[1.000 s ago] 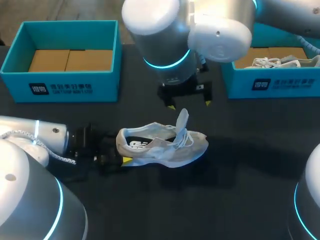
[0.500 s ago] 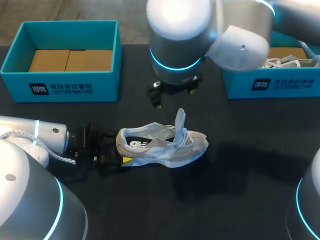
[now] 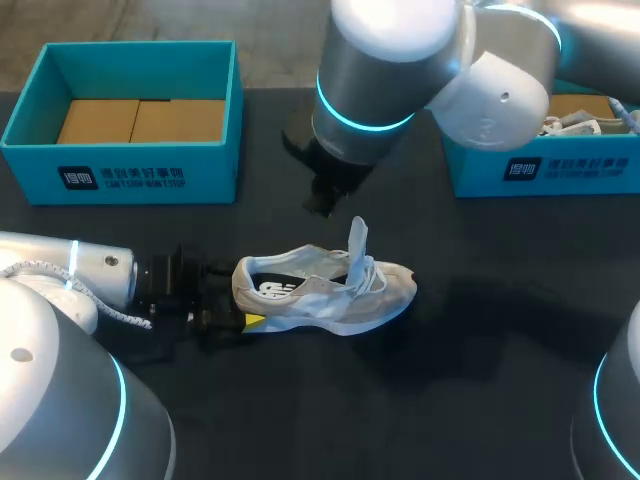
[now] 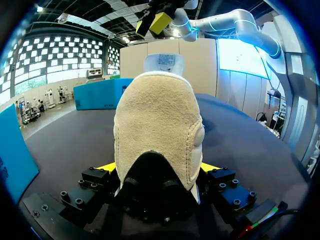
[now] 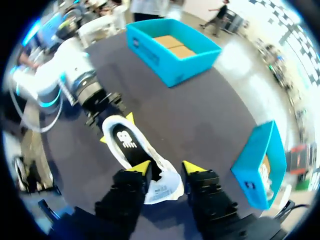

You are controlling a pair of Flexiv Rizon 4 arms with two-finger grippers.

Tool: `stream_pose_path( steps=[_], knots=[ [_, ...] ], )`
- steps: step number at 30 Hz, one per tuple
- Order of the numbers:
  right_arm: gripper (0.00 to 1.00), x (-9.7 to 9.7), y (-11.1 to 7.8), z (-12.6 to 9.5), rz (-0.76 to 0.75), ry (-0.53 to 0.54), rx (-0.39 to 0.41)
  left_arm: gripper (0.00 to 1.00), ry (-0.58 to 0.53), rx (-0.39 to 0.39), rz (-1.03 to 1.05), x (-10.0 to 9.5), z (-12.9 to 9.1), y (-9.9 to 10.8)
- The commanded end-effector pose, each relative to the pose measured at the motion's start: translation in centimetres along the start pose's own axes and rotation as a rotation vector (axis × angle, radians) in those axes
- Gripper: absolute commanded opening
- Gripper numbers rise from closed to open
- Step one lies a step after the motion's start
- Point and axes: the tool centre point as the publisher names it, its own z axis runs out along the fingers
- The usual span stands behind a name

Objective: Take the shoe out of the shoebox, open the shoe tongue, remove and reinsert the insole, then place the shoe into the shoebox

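Observation:
A pale grey-white shoe (image 3: pixel 330 290) lies on its sole on the dark table, its tongue (image 3: pixel 358 240) standing upright. My left gripper (image 3: pixel 240 306) is shut on the heel. In the left wrist view the suede heel (image 4: pixel 157 125) fills the gap between both fingers (image 4: pixel 106 168). My right gripper (image 3: pixel 320 205) hangs above the shoe's opening, empty, its fingers a narrow gap apart. Looking down from the right wrist, the tongue (image 5: pixel 162 189) and the dark insole (image 5: pixel 127 145) lie ahead of that gripper (image 5: pixel 167 169).
A blue shoebox (image 3: pixel 120 175) with cardboard inside stands at the back left. A second blue box (image 3: pixel 540 170) at the back right holds another shoe (image 3: pixel 580 122). The right arm's large body hangs over the table's back middle.
My right arm has swung left and turned its wrist above the shoe, and its fingers have come closer together. The shoe and the left arm stayed put.

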Motion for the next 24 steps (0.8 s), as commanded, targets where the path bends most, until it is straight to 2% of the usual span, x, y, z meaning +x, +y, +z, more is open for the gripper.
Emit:
stream_pose_path(
  steps=[1, 8, 10, 11, 15, 20, 24],
  knots=[
    [0.00, -0.5, -0.3, 0.2, -0.171, 0.101, -0.008, 0.00, -0.003, -0.001, 0.001, 0.1, -0.1, 0.0],
    [0.00, -0.5, -0.3, 0.2, -0.171, 0.101, -0.008, 0.00, -0.003, -0.001, 0.001, 0.1, -0.1, 0.0],
    [0.00, -0.2, -0.4, 0.7, -0.225, 0.090, 0.018, 0.00, -0.003, -0.001, 0.001, 0.1, -0.1, 0.0],
    [0.00, 0.0, -0.4, 1.1, -0.251, 0.092, 0.072, 0.00, -0.003, -0.001, 0.001, 0.1, -0.1, 0.0],
    [0.00, 0.5, -0.7, 3.1, -0.307, 0.107, 0.137, 0.00, -0.003, -0.001, 0.001, 0.1, -0.1, 0.0],
    [0.00, 1.7, -0.5, 5.2, -0.357, 0.131, 0.143, 0.00, -0.003, -0.001, 0.001, 0.1, -0.1, 0.0],
    [0.00, 2.5, -0.1, 6.3, -0.402, 0.140, 0.096, 0.00, -0.003, -0.001, 0.001, 0.1, -0.1, 0.0]
  ],
)
